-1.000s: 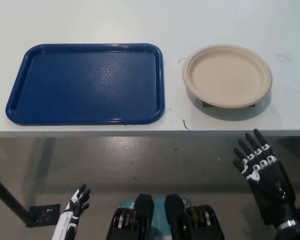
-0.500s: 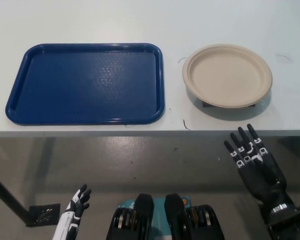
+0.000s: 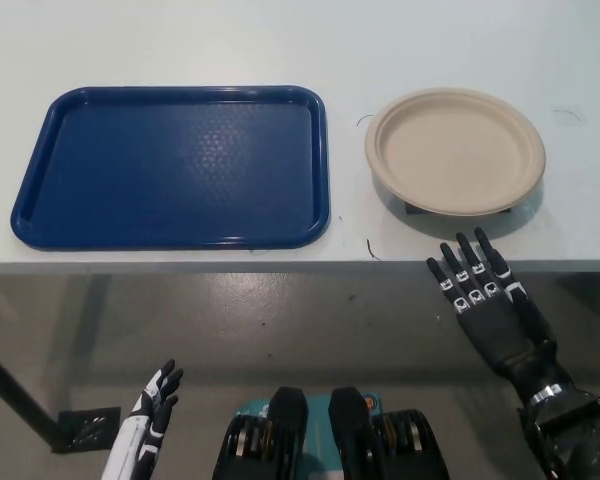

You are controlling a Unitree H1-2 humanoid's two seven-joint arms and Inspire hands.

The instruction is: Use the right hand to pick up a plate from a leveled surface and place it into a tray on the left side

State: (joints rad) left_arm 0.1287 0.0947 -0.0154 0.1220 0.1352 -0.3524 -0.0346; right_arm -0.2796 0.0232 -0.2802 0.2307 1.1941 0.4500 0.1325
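My right hand (image 3: 483, 300) hung at the near edge of the table (image 3: 460, 40), fingertips just over it. The plate (image 3: 455, 150) lay on the table straight beyond my fingers, near but apart. The tray (image 3: 40, 215) lay left of the plate, well to my hand's left. My left hand (image 3: 152, 405) rested low, far left.

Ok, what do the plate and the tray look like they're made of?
Plate: likely moulded paper or fibre pulp, judging by its matte beige surface and thin rolled rim. Tray: probably hard plastic, given its uniform dark blue, faint pebbled texture in the middle and soft sheen along the raised rim.
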